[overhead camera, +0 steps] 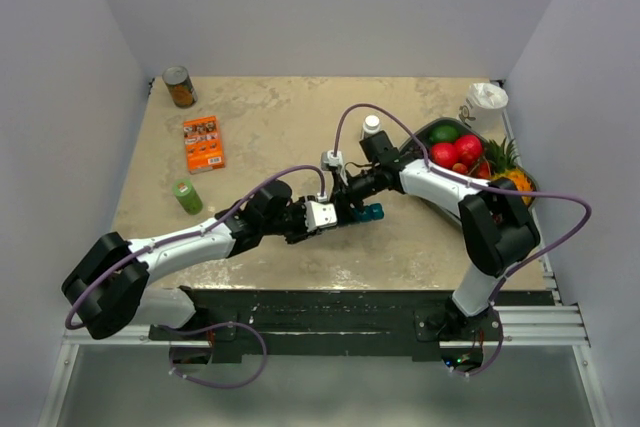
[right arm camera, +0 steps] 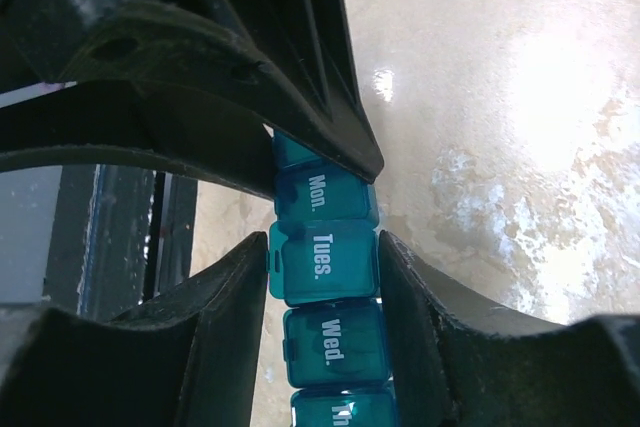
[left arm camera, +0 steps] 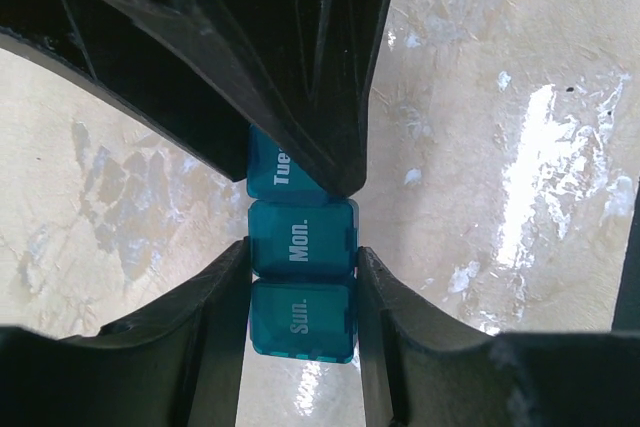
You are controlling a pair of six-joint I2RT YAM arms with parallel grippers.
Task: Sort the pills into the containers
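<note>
Well, the strip lies at the middle of the table, its long axis running wrist to wrist. Only the left arm has it, pinched across its narrow width: left pincer at Mon., right pincer opening at Tues.

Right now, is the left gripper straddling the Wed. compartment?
No, the left gripper flanks the Mon. compartment of the pill organiser.

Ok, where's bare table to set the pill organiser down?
Bare tabletop between the orange box and the white-capped bottle. Crowded at centre, where left gripper clamps and right gripper lets go of the pill organiser, and by the fruit tray.
</note>
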